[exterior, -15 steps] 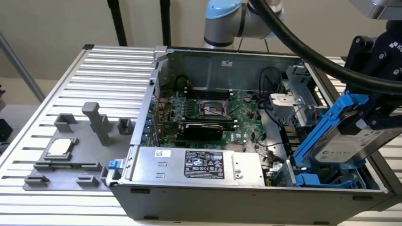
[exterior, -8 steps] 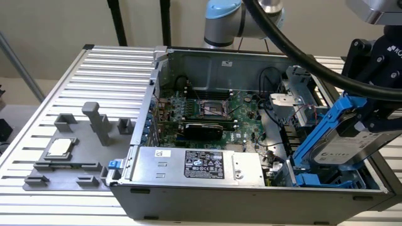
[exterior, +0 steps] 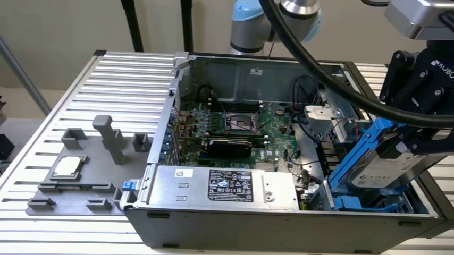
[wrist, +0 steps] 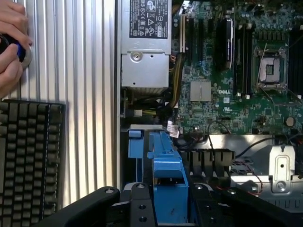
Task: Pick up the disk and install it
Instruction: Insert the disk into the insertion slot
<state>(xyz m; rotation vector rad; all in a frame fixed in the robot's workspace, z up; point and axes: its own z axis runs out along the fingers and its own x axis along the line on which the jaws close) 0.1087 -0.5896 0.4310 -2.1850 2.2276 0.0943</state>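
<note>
Gripper (exterior: 420, 142) clamped on the disk (exterior: 383, 171); I hold it by its upper end. Disk is tilted, label showing, blue rails on its edges. It hangs at the front corner of the case (exterior: 284, 226) on the exterior view's right, its lower end down by the blue cage (exterior: 354, 203); contact unclear. Not seated flat yet. Wrist view: motherboard (wrist: 236, 71) and power supply (wrist: 144, 42) lie inside the case. Outside it, a keyboard (wrist: 28, 156) rests on the table (wrist: 90, 94), with a person's hand (wrist: 12, 42) on a round knob.
</note>
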